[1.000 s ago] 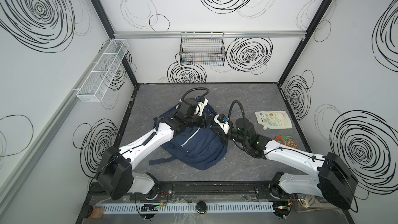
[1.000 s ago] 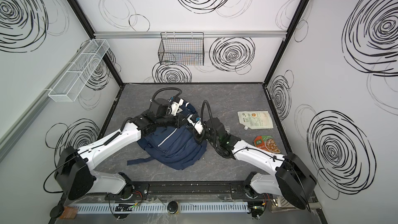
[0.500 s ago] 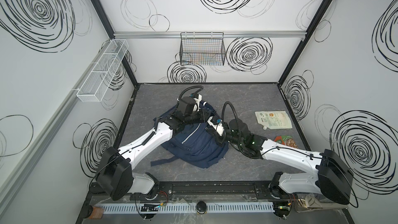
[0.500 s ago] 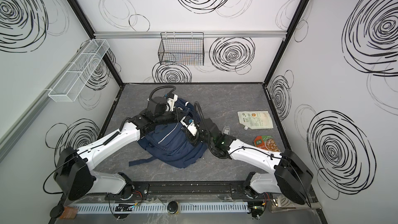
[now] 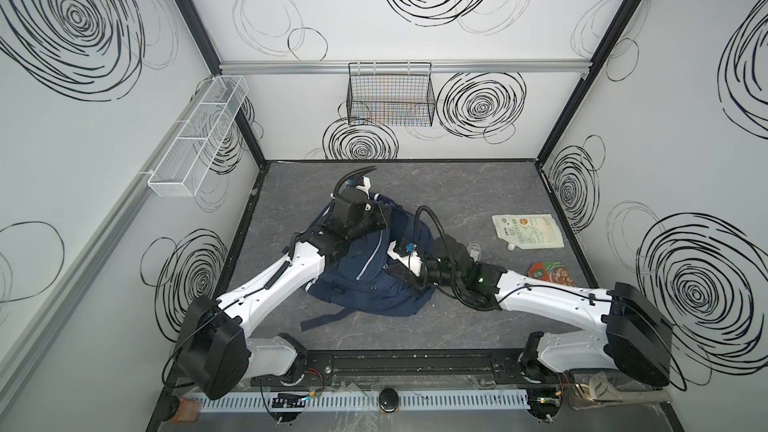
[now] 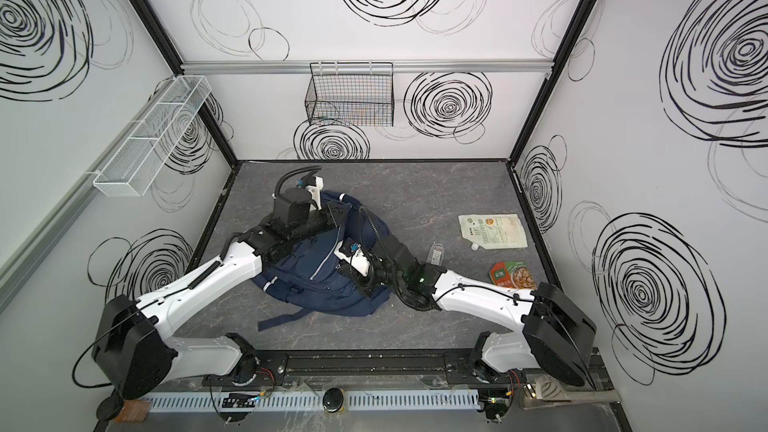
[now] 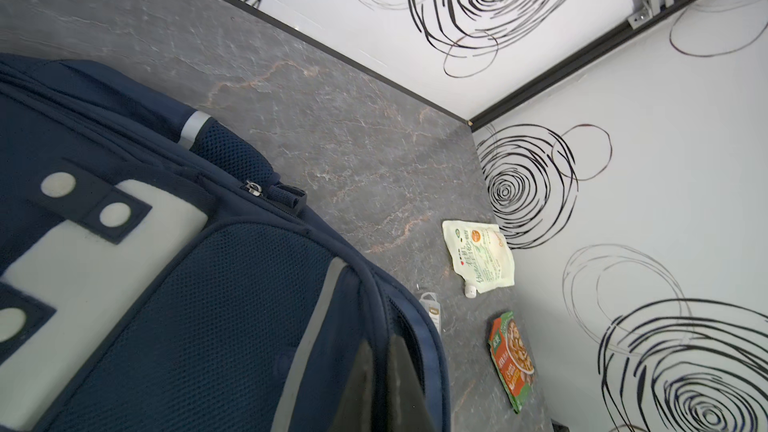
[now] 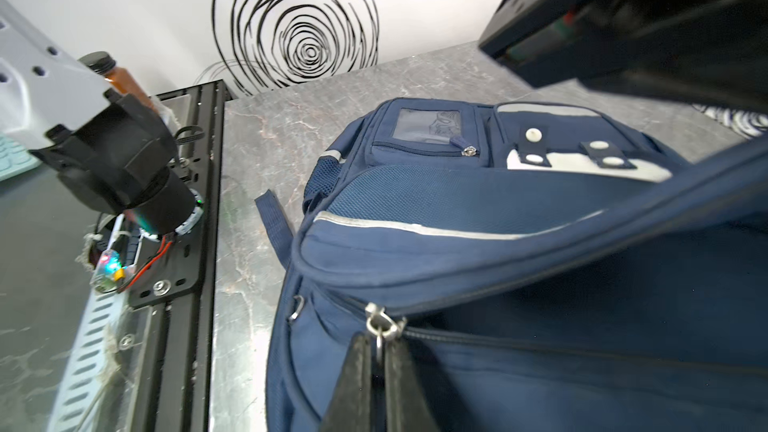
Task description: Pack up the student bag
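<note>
The student bag [image 5: 365,280] [image 6: 316,280] is a navy backpack lying in the middle of the grey table. Silver stripes and its white patch with dark tabs show in the left wrist view [image 7: 187,305] and in the right wrist view [image 8: 457,201]. My left gripper [image 5: 384,218] [image 6: 345,211] [image 7: 380,340] is shut on a fold of the bag's upper rim, at the far side. My right gripper [image 5: 395,276] [image 6: 351,276] [image 8: 378,340] is shut on the metal zipper pull [image 8: 380,324] of the main compartment, whose zip gapes open beyond it.
Right of the bag lie a white spouted pouch [image 5: 528,231] [image 7: 480,257], a red-green food packet [image 5: 550,273] [image 7: 511,361] and a small clear packet [image 5: 473,249] [image 7: 432,311]. A black wire basket [image 5: 390,95] hangs on the back wall, a white mesh shelf [image 5: 199,139] on the left wall.
My right gripper has travelled left and toward the front across the bag with the zipper pull, uncovering the small clear packet. The left gripper shifted slightly left, still gripping the rim.
</note>
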